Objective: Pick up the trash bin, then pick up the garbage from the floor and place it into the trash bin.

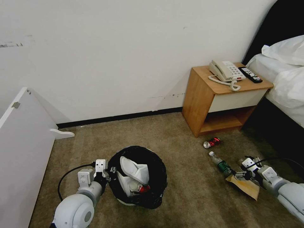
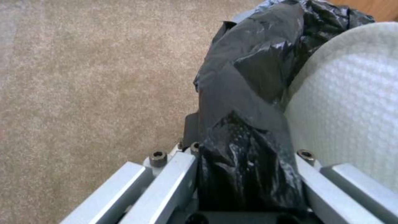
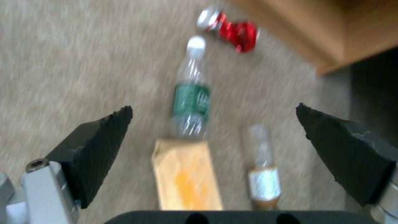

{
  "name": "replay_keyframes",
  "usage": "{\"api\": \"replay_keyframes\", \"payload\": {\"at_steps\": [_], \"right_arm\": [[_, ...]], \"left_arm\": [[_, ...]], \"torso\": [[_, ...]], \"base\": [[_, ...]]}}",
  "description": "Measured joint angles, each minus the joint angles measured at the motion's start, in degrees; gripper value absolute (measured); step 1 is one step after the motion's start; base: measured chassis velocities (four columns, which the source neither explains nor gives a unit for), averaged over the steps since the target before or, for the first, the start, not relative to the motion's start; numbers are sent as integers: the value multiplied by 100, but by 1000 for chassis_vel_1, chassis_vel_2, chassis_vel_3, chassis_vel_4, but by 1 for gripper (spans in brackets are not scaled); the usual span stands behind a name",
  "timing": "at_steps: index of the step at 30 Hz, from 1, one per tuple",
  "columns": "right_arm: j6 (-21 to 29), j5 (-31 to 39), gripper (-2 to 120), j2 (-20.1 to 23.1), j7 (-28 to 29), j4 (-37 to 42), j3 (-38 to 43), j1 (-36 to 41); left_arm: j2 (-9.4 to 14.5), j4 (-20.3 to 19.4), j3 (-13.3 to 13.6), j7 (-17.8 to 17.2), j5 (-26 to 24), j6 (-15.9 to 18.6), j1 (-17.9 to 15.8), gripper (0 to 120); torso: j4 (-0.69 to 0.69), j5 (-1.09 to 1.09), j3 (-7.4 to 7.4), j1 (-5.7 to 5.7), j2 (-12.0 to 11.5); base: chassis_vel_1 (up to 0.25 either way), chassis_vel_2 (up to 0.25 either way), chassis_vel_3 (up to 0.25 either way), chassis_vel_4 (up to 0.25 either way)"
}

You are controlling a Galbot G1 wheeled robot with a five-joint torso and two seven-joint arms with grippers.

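The trash bin (image 1: 155, 193), white with a crinkly black bag liner, sits low in the middle of the head view. It holds white slippers (image 1: 134, 172) and something red. My left gripper (image 1: 109, 175) is shut on its rim, and the left wrist view shows the black bag (image 2: 244, 146) pinched between the fingers beside a white slipper (image 2: 348, 102). My right gripper (image 3: 213, 107) hangs open just above the carpet. Between and ahead of its fingers (image 3: 97, 143) lie a brown paper bag (image 3: 186, 177), a green-labelled bottle (image 3: 191, 99) and a second small bottle (image 3: 263, 174). A crushed red can (image 3: 232, 28) lies farther off.
A wooden nightstand (image 1: 202, 101) with a beige telephone (image 1: 224, 71) and a black remote (image 1: 250, 75) stands against the wall right behind the can (image 1: 212, 142). The bed (image 1: 285, 82) borders the right side. A white panel (image 1: 22, 148) leans at the left. Open carpet lies between bin and litter.
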State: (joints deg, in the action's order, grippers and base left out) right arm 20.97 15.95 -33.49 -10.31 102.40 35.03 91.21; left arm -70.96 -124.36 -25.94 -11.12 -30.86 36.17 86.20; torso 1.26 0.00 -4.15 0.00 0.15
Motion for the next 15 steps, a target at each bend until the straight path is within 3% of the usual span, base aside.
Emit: {"api": "replay_keyframes", "payload": {"at_steps": [15], "right_arm": [[77, -523, 100, -149, -255, -468, -94, 67]], "left_arm": [[9, -27, -70, 14, -2, -29, 40, 3]], "torso": [[-1, 0, 0, 0, 0]], "base": [[0, 0, 0, 0]]}}
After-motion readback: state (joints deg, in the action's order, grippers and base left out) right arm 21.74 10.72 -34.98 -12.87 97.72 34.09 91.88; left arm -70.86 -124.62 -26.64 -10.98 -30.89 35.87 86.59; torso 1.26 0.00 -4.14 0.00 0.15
